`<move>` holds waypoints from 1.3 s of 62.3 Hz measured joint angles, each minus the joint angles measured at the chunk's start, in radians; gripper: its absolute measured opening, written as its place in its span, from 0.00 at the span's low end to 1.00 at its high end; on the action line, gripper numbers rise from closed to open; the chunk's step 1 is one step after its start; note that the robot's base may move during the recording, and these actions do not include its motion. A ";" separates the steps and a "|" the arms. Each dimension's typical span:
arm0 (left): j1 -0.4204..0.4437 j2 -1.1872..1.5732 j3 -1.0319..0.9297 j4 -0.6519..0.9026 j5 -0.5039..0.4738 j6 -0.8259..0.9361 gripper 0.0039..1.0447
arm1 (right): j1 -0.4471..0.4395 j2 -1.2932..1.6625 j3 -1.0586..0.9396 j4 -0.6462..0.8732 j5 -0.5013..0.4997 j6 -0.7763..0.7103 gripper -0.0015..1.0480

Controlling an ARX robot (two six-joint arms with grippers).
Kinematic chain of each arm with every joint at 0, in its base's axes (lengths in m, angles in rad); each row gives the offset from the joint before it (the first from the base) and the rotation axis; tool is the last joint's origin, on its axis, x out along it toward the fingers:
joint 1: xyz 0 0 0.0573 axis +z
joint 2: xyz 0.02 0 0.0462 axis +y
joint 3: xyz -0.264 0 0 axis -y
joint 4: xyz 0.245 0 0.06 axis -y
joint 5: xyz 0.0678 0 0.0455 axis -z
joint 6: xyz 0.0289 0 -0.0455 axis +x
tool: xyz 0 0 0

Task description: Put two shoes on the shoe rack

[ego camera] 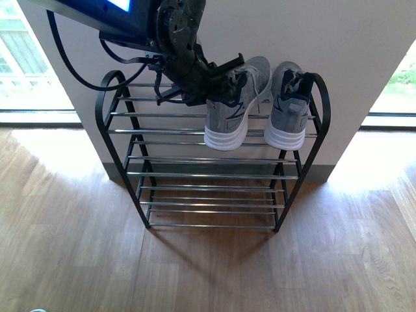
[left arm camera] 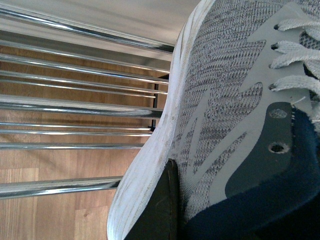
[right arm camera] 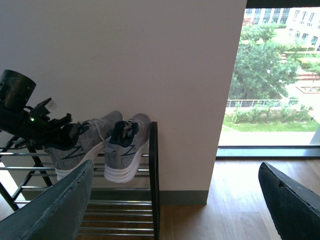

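Two grey knit sneakers with white soles sit heel-out on the top tier of the shoe rack [ego camera: 208,175]. My left gripper [ego camera: 224,77] is shut on the collar of the left sneaker [ego camera: 227,114], reaching in from the left above the top bars. The other sneaker [ego camera: 287,110] stands beside it, against the rack's right arch. In the left wrist view the held sneaker [left arm camera: 225,100] fills the right part of the frame, with one dark finger [left arm camera: 161,210] pressed on its side over the chrome bars [left arm camera: 75,107]. My right gripper [right arm camera: 175,210] is open and empty, well back in front of the rack's right end. Both sneakers [right arm camera: 82,145] [right arm camera: 129,150] show there.
A white wall column [ego camera: 292,32] stands directly behind the rack. Floor-level windows [ego camera: 32,65] flank it on both sides. Wooden floor [ego camera: 195,273] lies in front. A black cable [ego camera: 71,68] hangs from the left arm near the rack's left arch.
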State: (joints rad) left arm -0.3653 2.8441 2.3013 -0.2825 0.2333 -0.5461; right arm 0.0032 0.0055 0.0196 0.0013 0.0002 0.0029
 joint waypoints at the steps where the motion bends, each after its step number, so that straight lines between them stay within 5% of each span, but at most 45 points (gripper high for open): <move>1: 0.000 0.011 0.021 -0.014 0.000 0.003 0.01 | 0.000 0.000 0.000 0.000 0.000 0.000 0.91; 5: -0.002 0.056 0.111 -0.068 0.000 0.010 0.01 | 0.000 0.000 0.000 0.000 0.000 0.000 0.91; 21: -0.008 0.108 0.240 -0.109 0.003 0.023 0.42 | 0.000 0.000 0.000 0.000 0.000 0.000 0.91; 32: -0.008 -0.013 0.017 0.047 -0.043 0.021 0.69 | 0.000 0.000 0.000 0.000 0.000 0.000 0.91; 39: 0.004 -0.212 -0.245 0.184 -0.160 0.018 0.92 | 0.000 0.000 0.000 0.000 0.000 0.000 0.91; 54: 0.068 -0.635 -0.715 0.387 -0.384 0.023 0.91 | 0.000 0.000 0.000 0.000 0.000 0.000 0.91; 81: 0.131 -1.426 -1.436 0.397 -0.695 0.106 0.91 | 0.000 0.000 0.000 0.000 0.000 0.000 0.91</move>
State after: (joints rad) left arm -0.2344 1.4181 0.8650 0.1143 -0.4614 -0.4404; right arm 0.0032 0.0055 0.0196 0.0013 0.0002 0.0029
